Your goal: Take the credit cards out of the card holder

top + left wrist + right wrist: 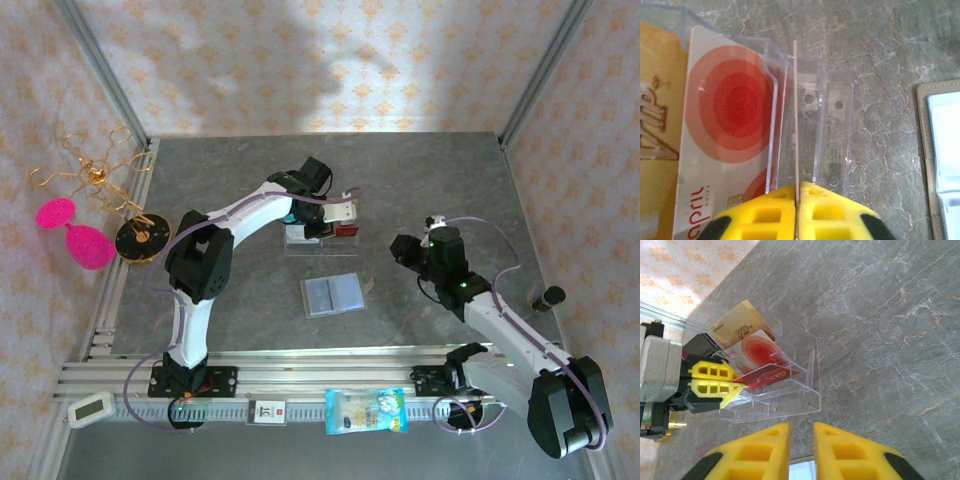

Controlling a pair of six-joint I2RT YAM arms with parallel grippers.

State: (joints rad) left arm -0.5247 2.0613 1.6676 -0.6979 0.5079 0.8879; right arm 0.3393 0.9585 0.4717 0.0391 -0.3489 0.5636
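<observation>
The card holder (pixel 332 295) lies open on the grey table, pale blue-grey inside. Behind it stands a clear acrylic tray (pixel 300 240). My left gripper (pixel 796 187) is shut on a thin credit card (pixel 795 100), seen edge-on over a tray slot; in the right wrist view that card is red (pixel 770 376). A red-and-white card (pixel 725 125) and a gold card (pixel 655 125) stand in the slots behind it. My right gripper (pixel 801 440) hovers to the right of the holder, jaws a little apart and empty, the holder's edge (pixel 801 471) just below them.
A gold wire stand with pink pieces (pixel 80 190) and a black-gold disc (pixel 140 238) sit at the left edge. An aluminium rail (pixel 300 365) runs along the front, with a white timer (pixel 92 408) and a snack packet (pixel 366 410) below it.
</observation>
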